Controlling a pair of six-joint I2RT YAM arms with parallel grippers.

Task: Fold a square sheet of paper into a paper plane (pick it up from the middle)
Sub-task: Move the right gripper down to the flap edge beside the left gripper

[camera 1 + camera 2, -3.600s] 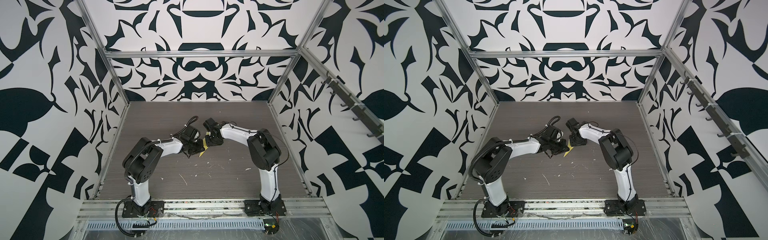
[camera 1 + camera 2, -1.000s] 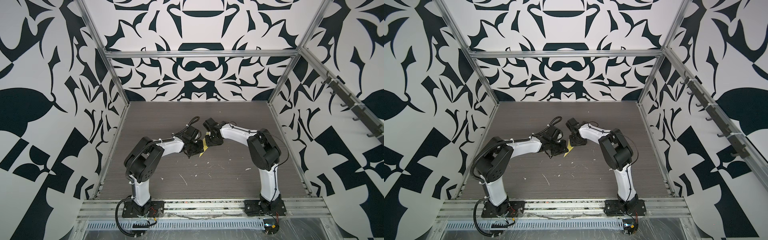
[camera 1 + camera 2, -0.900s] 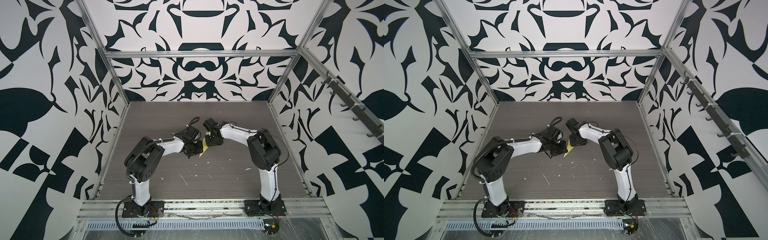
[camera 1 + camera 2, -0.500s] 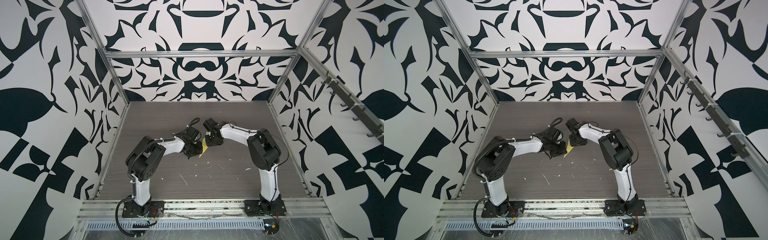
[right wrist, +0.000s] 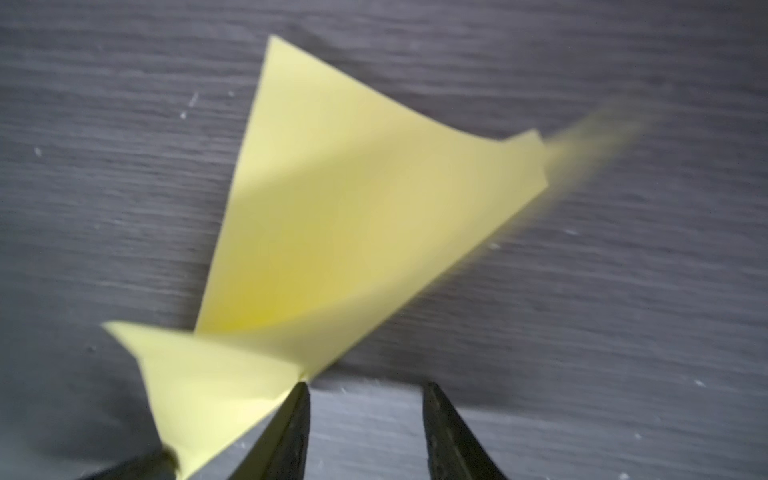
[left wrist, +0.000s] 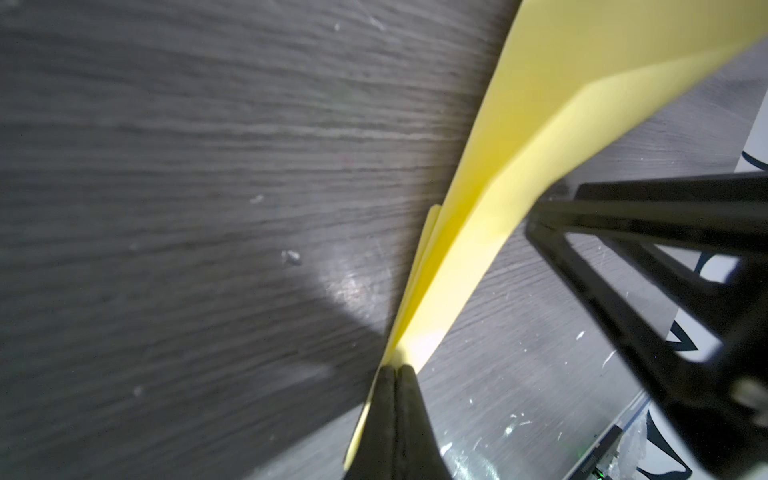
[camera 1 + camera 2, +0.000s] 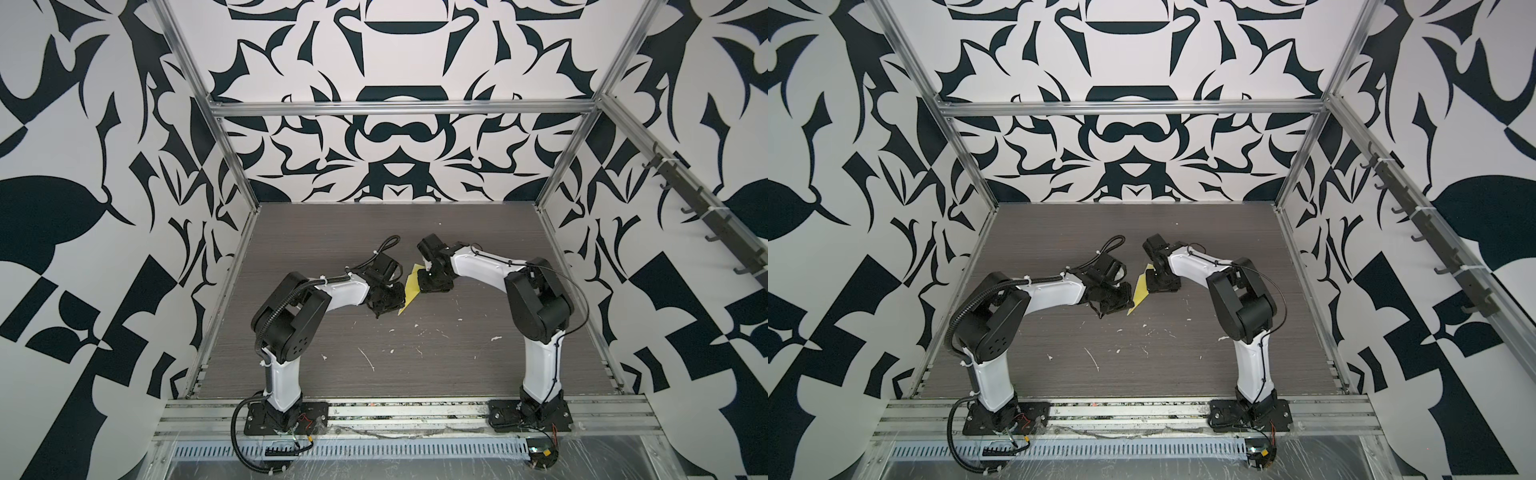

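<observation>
Yellow paper (image 6: 519, 145) is pinched by the left claw (image 6: 394, 374), its arm (image 7: 345, 293) bent low over the desk (image 7: 415, 374); the right claw (image 5: 365, 395) is spread beside it.

On my screen the table (image 7: 457, 376) is a dark grey wood-grain board, shown in both top views. Small white flecks (image 7: 417, 328) lie scattered on it from about 4 o'clock round to 8 o'clock of its centre (too small for me to say what they are). The longest, a thin streak (image 7: 367, 359), sits near 7 o'clock.
</observation>
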